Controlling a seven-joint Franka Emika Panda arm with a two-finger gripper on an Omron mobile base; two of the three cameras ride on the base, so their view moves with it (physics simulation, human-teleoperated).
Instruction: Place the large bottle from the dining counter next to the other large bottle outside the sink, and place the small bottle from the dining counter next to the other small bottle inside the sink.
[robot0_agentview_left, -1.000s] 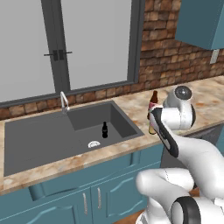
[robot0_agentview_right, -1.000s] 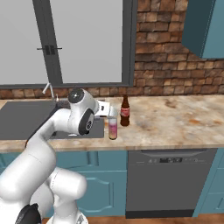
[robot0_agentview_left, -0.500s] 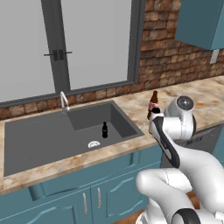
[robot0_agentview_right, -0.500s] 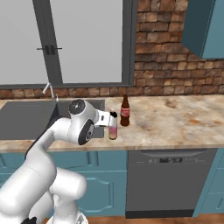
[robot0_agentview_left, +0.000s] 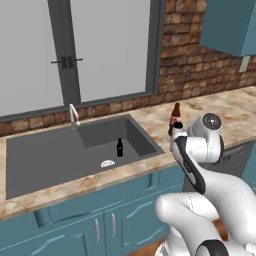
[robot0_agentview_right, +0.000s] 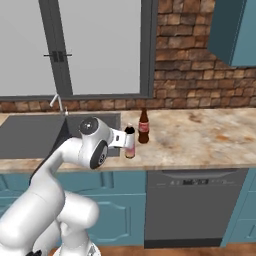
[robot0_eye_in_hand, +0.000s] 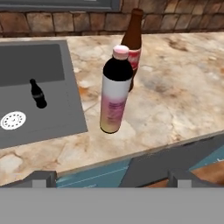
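Observation:
The large pink-to-yellow bottle (robot0_eye_in_hand: 114, 92) with a white cap stands upright on the stone worktop, right of the sink (robot0_eye_in_hand: 39, 61). Just behind it stands the slim brown red-labelled bottle (robot0_eye_in_hand: 133, 48) (robot0_agentview_right: 143, 126) (robot0_agentview_left: 174, 118). My gripper (robot0_eye_in_hand: 113, 177) is open and near the pink-yellow bottle (robot0_agentview_right: 130, 147), its fingers (robot0_eye_in_hand: 41, 177) spread wide with nothing between them. A small dark bottle (robot0_agentview_left: 119, 147) (robot0_eye_in_hand: 38, 94) stands inside the dark grey sink (robot0_agentview_left: 50, 150) near the drain. The dining counter and its small bottle are out of view.
A curved chrome faucet (robot0_agentview_left: 74, 115) rises at the sink's back edge. A brick wall (robot0_agentview_right: 200, 75) and window back the worktop. A dishwasher front (robot0_agentview_right: 195, 200) sits below the counter edge. A teal upper cabinet (robot0_agentview_left: 230, 25) hangs at the right.
The arm has moved a little down toward the pink-yellow bottle, which stays standing beside the red-labelled bottle. Most of that motion came in the first half second.

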